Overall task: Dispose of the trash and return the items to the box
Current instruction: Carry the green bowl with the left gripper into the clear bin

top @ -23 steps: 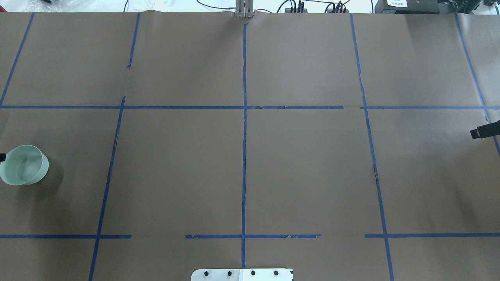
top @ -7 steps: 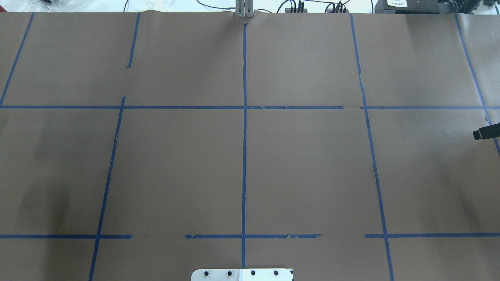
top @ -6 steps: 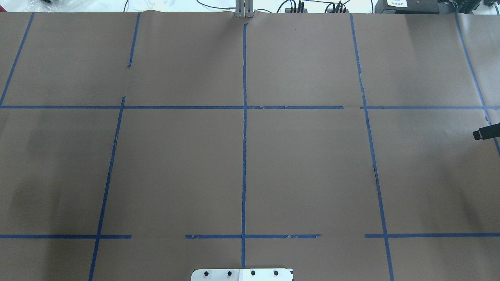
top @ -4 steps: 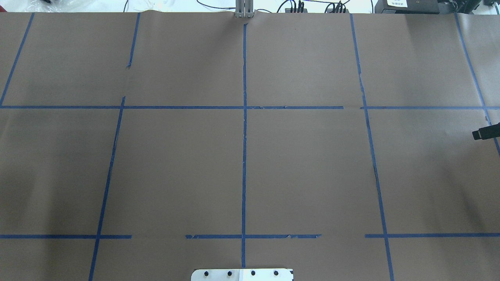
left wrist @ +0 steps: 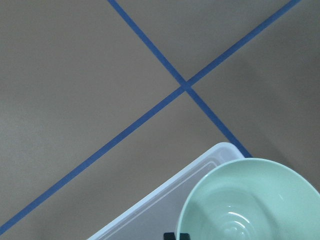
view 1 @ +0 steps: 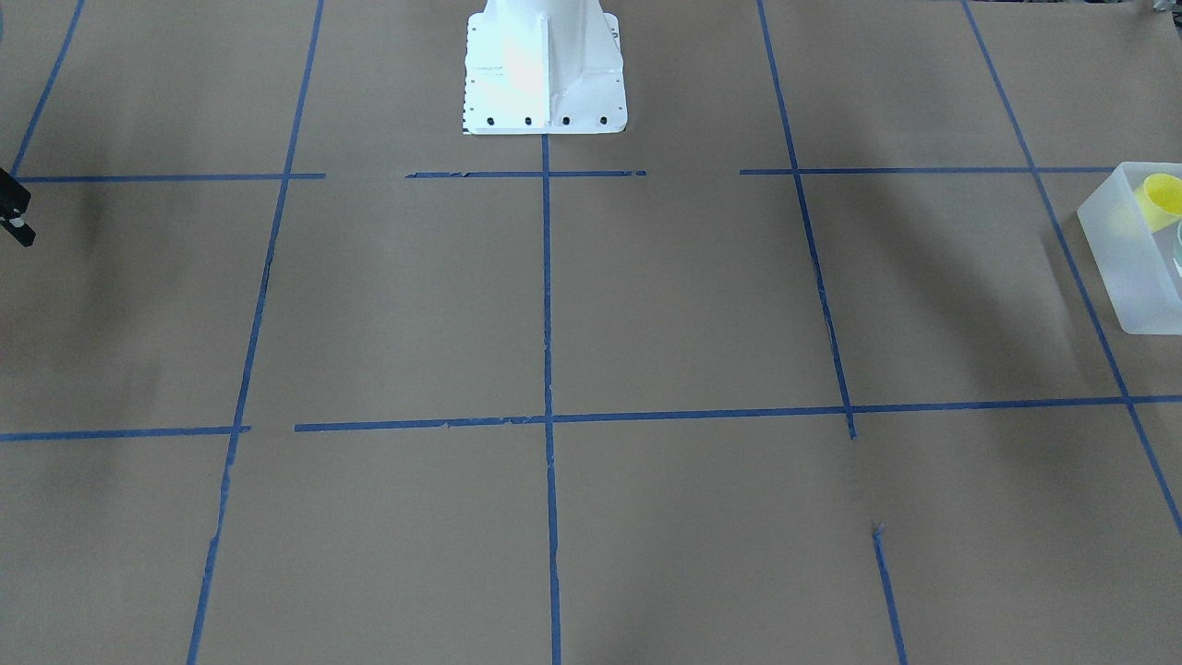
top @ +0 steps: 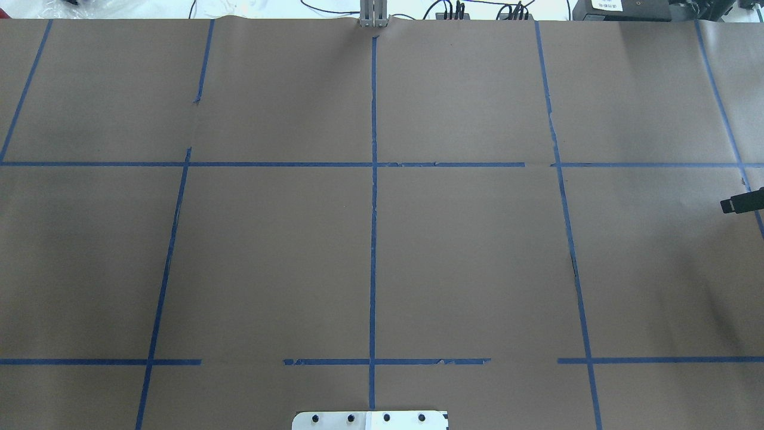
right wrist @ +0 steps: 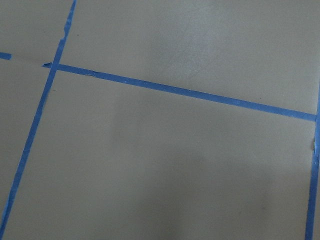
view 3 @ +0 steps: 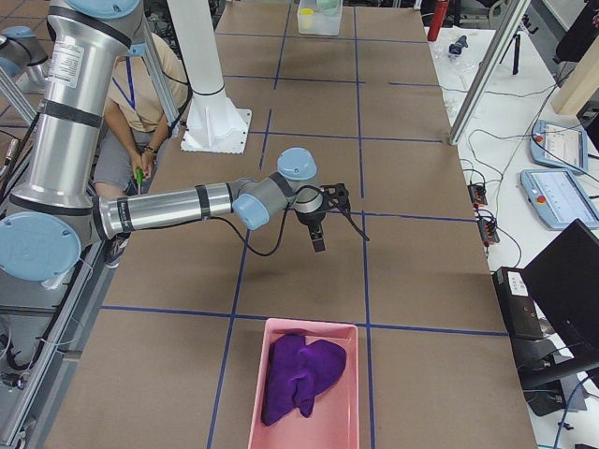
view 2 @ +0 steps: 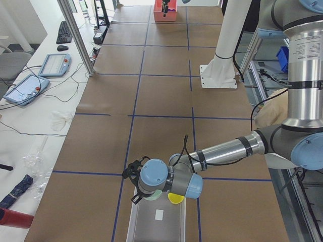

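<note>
mint-green bowl (left wrist: 250, 205) hangs over one corner of the box (view 2: 146, 229), covering part of its rim in the left wrist view. two dark fingertips (left wrist: 176, 236) sit right at the bowl's rim, so the left gripper (view 2: 136, 191) looks pinched shut on that rim. the bowl's opening faces up, and nothing shows inside it.

the box stands at the table's (top: 268, 251) end on the robot's left side. yellow cup (view 2: 175, 198) is inside the box, just beside the bowl.

left arm pose: upper arm upright at the robot's side, forearm stretched out low and about level toward that table end, wrist folded, gripper pointing down over the box end nearest the table's middle.

right arm pose: forearm also stretched out about level toward the opposite end, wrist bent, right gripper (view 3: 318, 241) pointing down and hovering above bare paper near a blue tape line (top: 373, 239). only its edge shows in the overhead and front views, so cannot tell how far apart its fingers are. nothing is seen in it.

pink tray (view 3: 281, 426) lies at that end of the table with a purple cloth (view 3: 299, 374) bunched inside, well apart from the right gripper. white robot base (view 1: 545, 74) is bolted at the table's robot-side edge, mid-length.
</note>
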### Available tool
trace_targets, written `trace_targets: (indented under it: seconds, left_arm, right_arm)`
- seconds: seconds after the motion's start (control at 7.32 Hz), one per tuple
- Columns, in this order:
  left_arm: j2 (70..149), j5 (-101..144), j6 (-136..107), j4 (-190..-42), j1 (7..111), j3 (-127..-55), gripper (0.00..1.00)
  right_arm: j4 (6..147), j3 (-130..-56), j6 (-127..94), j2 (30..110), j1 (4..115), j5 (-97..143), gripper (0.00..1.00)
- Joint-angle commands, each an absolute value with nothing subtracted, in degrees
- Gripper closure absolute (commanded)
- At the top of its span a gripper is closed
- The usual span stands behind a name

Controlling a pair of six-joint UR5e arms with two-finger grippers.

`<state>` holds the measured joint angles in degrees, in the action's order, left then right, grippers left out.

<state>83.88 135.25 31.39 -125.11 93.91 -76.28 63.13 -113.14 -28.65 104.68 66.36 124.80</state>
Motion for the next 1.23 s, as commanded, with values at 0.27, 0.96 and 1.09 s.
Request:
trace_targets:
  seconds: [0.27, 0.96, 1.09]
  left_arm:
    - [83.6, 134.5, 26.0, -127.3, 94.0, -79.5, 0.00]
    - [83.6, 132.6, 5.6, -109.6, 88.4, -100.9, 0.00]
    - [82.8, 132.9, 5.9, -108.7, 88.5, -100.9, 0.00]
  right_arm:
    - [63.1, -113.1, -28.8, 104.7, 66.4, 124.8, 0.00]
    - [68.7, -113.0, -24.5, 106.2, 74.4, 137.1, 0.00]
    - [74.0, -113.4, -18.4, 107.0, 76.3, 138.2, 0.00]
